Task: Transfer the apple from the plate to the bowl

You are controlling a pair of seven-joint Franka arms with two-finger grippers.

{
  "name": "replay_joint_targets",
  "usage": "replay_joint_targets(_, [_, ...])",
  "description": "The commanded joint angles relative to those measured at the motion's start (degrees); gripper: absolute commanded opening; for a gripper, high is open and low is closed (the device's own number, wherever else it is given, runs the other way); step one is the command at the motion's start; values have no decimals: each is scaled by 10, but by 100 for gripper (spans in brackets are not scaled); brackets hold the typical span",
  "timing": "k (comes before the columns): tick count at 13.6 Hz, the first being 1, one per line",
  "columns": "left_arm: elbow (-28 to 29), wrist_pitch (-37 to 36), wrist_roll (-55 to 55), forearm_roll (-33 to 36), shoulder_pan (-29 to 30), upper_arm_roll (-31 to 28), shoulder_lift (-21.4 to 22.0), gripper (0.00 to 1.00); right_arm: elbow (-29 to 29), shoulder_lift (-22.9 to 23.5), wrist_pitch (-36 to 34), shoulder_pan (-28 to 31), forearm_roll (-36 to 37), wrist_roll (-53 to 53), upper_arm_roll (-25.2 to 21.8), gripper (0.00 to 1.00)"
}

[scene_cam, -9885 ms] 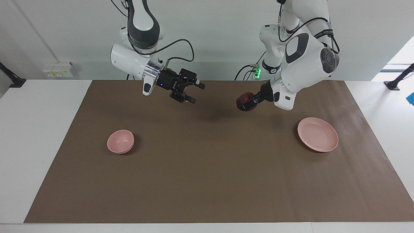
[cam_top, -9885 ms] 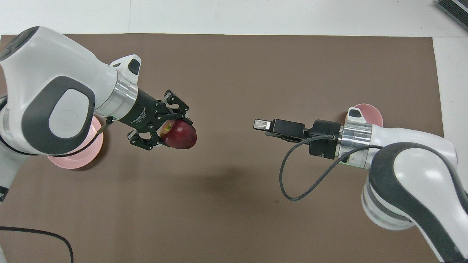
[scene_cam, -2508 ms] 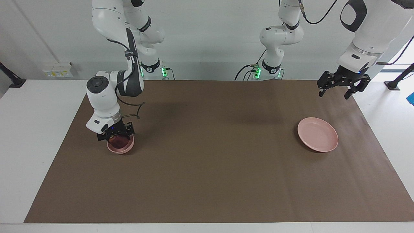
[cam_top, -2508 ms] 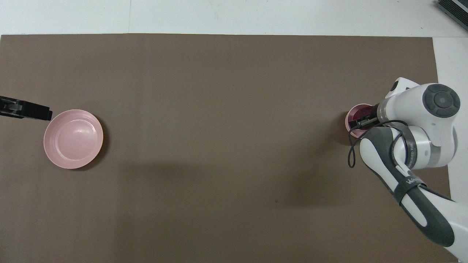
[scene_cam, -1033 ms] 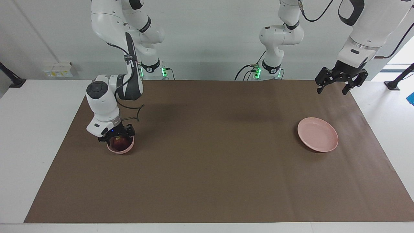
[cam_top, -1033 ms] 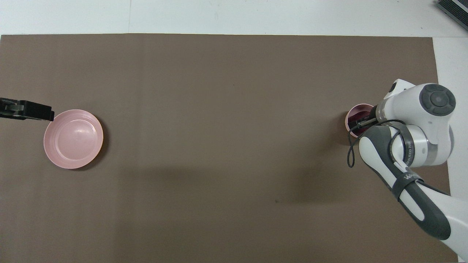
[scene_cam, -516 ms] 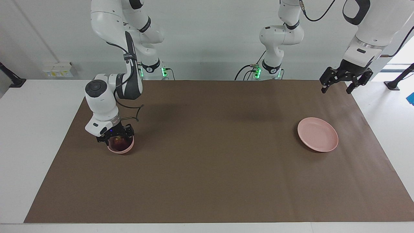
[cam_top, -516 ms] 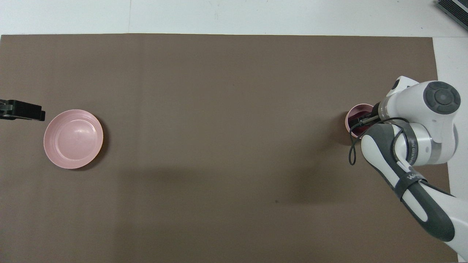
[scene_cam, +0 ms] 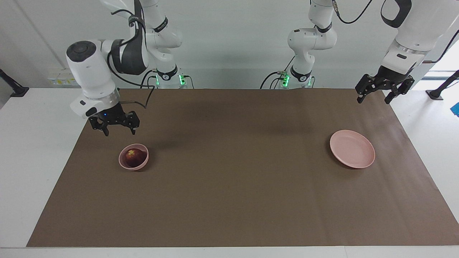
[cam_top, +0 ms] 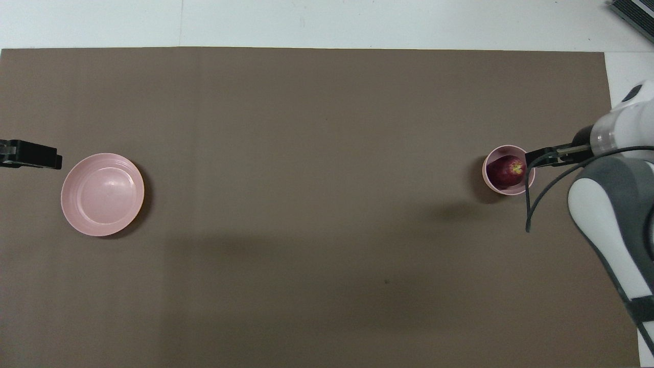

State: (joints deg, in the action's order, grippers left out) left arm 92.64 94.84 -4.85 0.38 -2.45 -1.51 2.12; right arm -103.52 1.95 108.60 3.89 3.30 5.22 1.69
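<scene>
The dark red apple (scene_cam: 133, 157) (cam_top: 505, 171) lies in the small pink bowl (scene_cam: 133, 167) (cam_top: 511, 191) toward the right arm's end of the table, with its yellow-green patch facing up. My right gripper (scene_cam: 119, 132) (cam_top: 543, 155) hangs open and empty in the air above the mat, just beside the bowl and touching nothing. The flat pink plate (scene_cam: 352, 154) (cam_top: 102, 194) sits bare toward the left arm's end. My left gripper (scene_cam: 373, 101) (cam_top: 30, 154) waits open and empty, raised over the mat's corner by the plate.
A brown mat (scene_cam: 236, 186) covers most of the white table (scene_cam: 39, 150). Only the bowl and the plate stand on it. The right arm's cable (cam_top: 534, 204) loops down beside the bowl.
The right gripper has lifted up off the bowl and drawn back toward the robots, leaving the apple inside. The left gripper has barely moved.
</scene>
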Motion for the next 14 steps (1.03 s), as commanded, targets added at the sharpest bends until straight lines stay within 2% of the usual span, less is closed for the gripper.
replay_joint_targets(1, [1, -9, -8, 2, 2, 0, 7, 100, 58, -21, -99, 2, -15, -27, 4, 100])
replay_joint_targets(4, [0, -12, -8, 2, 1, 1, 7, 100, 145, -24, -217, 2, -32, -44, 7, 100])
replay_joint_targets(6, [0, -5, -11, 1, 0, 1, 6, 100, 172, -26, -256, 2, -54, -56, 8, 100])
replay_joint_targets(10, [-7, -36, -3, 1, 0, 2, 3, 100, 157, -57, -256, 3, -52, -51, 2, 100])
replay_joint_targets(12, [-53, -97, -3, 1, 1, 0, -33, 100, 157, -57, -255, -4, -41, -50, 7, 100])
replay_joint_targets(14, [-70, -99, -10, 2, 0, 0, -39, 100, 158, -57, -255, -4, -37, -47, 6, 100])
